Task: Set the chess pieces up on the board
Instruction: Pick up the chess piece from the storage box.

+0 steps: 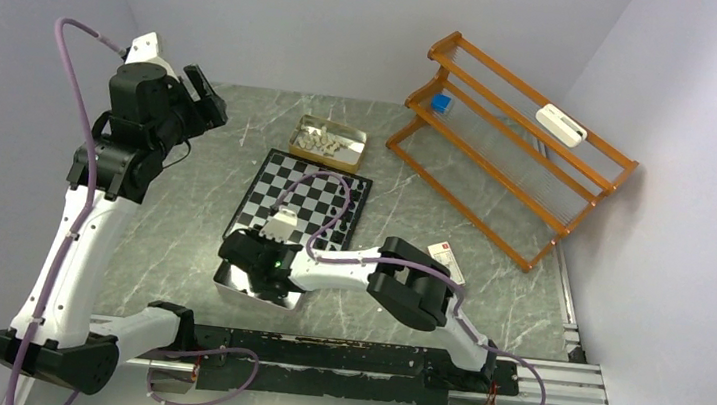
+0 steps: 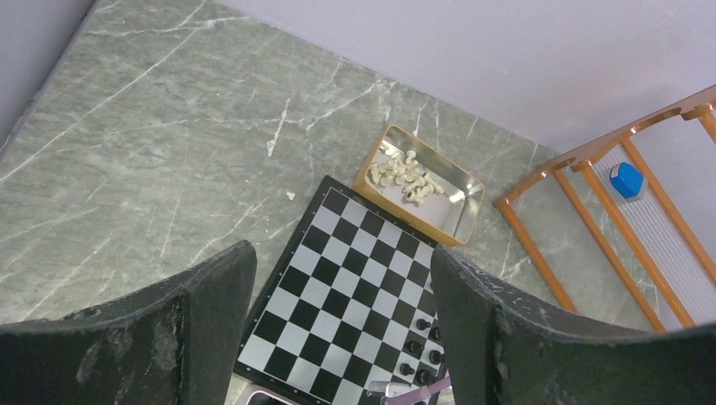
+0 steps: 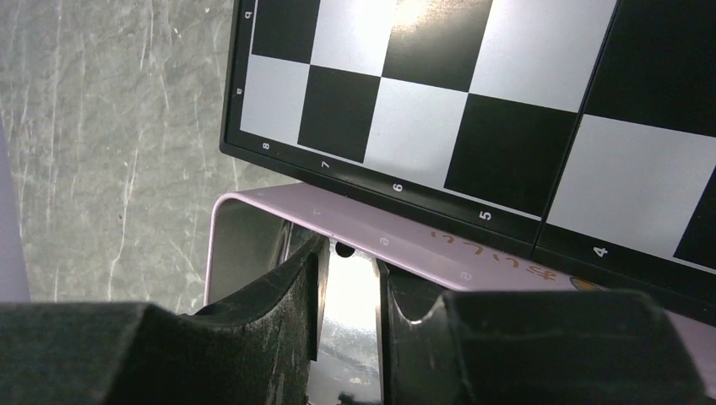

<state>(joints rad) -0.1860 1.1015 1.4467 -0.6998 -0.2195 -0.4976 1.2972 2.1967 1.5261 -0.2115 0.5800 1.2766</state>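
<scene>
So right fingers [image 3: 291,283] fish in the near tray [image 3: 253,209], grip unclear, left fingers [image 2: 211,312] gape idle; next catch must join the black pieces [image 2: 414,346] on the board [image 2: 355,270].

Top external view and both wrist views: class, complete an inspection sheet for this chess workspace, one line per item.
Surface: grey-green marbled table.
Job's things: board flat mid-table, a few black pieces on one corner; cream pieces heaped in the tan tray.
Clutter: silver tray at the board's near edge; small card on the table.
Grippers: left gripper raised, open, empty; right gripper down in the silver tray, nearly closed, grasp unclear.
Cables: purple cable looping along each arm.
Surroundings: orange rack holding a blue item and a white item; plain walls.
</scene>
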